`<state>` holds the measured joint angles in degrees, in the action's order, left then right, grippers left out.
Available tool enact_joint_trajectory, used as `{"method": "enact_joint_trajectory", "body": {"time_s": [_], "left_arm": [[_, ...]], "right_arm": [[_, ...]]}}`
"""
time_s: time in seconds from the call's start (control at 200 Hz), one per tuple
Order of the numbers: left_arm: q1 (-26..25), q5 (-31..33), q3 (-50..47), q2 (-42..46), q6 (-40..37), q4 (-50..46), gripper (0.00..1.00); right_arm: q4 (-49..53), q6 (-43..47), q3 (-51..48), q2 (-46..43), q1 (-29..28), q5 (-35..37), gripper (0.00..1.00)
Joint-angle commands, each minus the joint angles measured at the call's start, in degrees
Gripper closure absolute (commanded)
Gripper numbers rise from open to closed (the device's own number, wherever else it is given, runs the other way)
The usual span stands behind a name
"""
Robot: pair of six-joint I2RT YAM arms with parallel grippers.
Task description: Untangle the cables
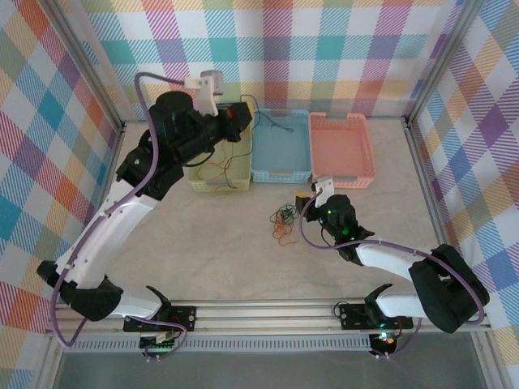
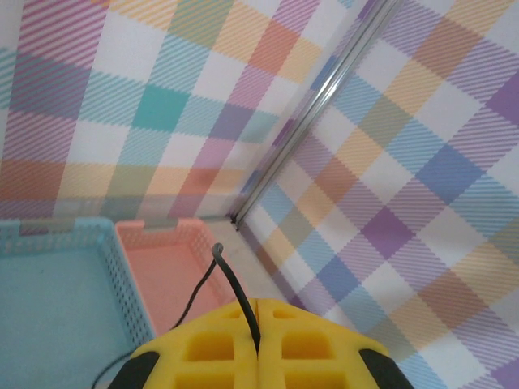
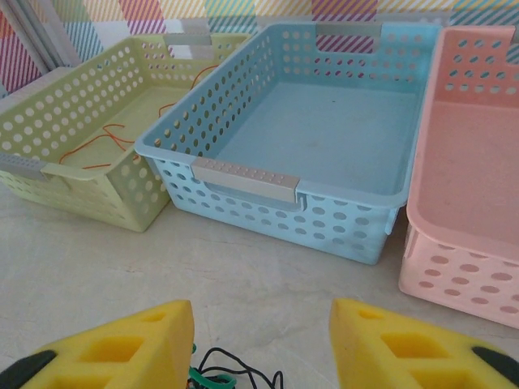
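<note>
Cable [image 2: 229, 279], black, in left claw [image 2: 256, 324]; tangle [image 3: 223, 377] seemingly near right claw [image 3: 263, 324].

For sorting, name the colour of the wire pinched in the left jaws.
Black; the wire shows best in the left wrist view.

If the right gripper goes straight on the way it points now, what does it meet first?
The right gripper would probably meet the near wall of the blue basket, past bare table; depth is unclear.
</note>
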<state>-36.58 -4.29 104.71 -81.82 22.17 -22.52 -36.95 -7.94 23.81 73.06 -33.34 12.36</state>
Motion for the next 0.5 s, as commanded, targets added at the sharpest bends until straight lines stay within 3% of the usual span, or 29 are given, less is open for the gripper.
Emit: {"method": "enact_joint_trajectory", "body": {"time_s": [0.0, 0.495], "left_arm": [[0.5, 1.7, 6.2, -4.0, -3.0, -1.2, 1.0], [4.1, -1.5, 38.8, -33.0, -3.6, -6.0, 1.0]], "right_arm": [[0.4, -0.5, 2.2, 0.5, 0.4, -1.2, 0.53], [2.9, 0.1, 3.7, 1.9, 0.5, -3.5, 0.53]]}}
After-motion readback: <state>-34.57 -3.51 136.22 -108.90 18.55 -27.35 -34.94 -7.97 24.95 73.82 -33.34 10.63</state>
